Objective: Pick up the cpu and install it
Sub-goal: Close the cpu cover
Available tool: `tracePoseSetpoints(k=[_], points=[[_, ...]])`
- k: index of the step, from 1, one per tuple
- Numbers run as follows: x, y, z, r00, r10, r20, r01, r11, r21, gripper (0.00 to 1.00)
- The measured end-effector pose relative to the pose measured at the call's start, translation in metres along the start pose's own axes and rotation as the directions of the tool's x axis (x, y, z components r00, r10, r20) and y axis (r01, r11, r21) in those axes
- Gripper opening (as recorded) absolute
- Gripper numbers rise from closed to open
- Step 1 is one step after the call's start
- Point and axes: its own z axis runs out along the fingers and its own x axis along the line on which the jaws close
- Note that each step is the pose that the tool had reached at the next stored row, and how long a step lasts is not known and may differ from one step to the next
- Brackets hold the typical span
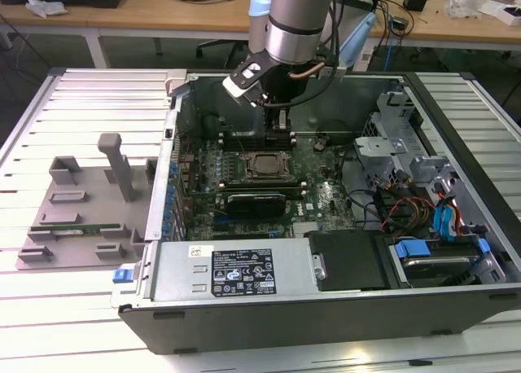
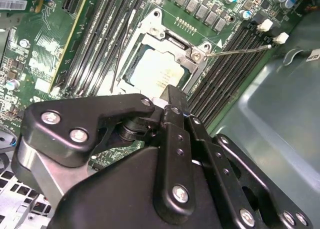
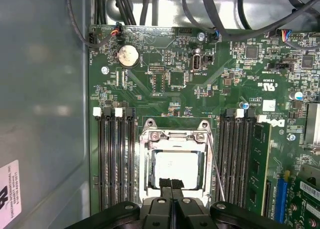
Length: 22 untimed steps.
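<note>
The cpu (image 3: 176, 168) is a flat silvery square lying inside the metal socket frame (image 3: 174, 137) on the green motherboard; it also shows in the second wrist view as the cpu (image 2: 154, 73). My gripper (image 3: 171, 182) hangs just above one edge of the chip, its two black fingers pressed together with nothing between them. The second wrist view puts the gripper (image 2: 174, 96) close over the socket's rim. In the exterior view my gripper (image 1: 279, 122) reaches down into the open computer case over the socket (image 1: 264, 166).
Black memory slots (image 3: 116, 159) flank the socket, and a green memory stick (image 3: 260, 164) stands on one side. A thin socket lever (image 3: 216, 169) runs beside the frame. In the exterior view a grey fixture tray (image 1: 81, 210) lies at the left; case walls (image 1: 244, 312) and a drive cage (image 1: 440, 218) enclose the board.
</note>
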Motion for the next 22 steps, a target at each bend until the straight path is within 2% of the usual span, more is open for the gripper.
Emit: tracePoseSetpoints(k=[5, 7, 10, 13, 15, 17, 22], points=[[-0.0009, 0.0000, -0.0003, 1.0000, 0.000, 0.0004, 0.000, 1.0000, 0.0003, 0.11], [-0.0050, -0.0005, -0.0001, 1.0000, 0.000, 0.0003, 0.000, 1.0000, 0.0002, 0.11], [-0.0154, -0.0023, -0.0012, 1.0000, 0.000, -0.0001, 0.000, 1.0000, -0.0007, 0.11], [-0.0156, -0.0040, -0.0208, 1.0000, 0.000, -0.0001, 0.000, 1.0000, -0.0017, 0.11], [-0.0157, -0.0046, -0.0268, 1.0000, 0.000, 0.0001, 0.000, 1.0000, -0.0017, 0.11], [-0.0157, -0.0048, -0.0297, 1.0000, 0.000, -0.0001, 0.000, 1.0000, -0.0017, 0.11], [-0.0157, -0.0049, -0.0299, 1.0000, 0.000, -0.0001, 0.000, 1.0000, -0.0017, 0.11]])
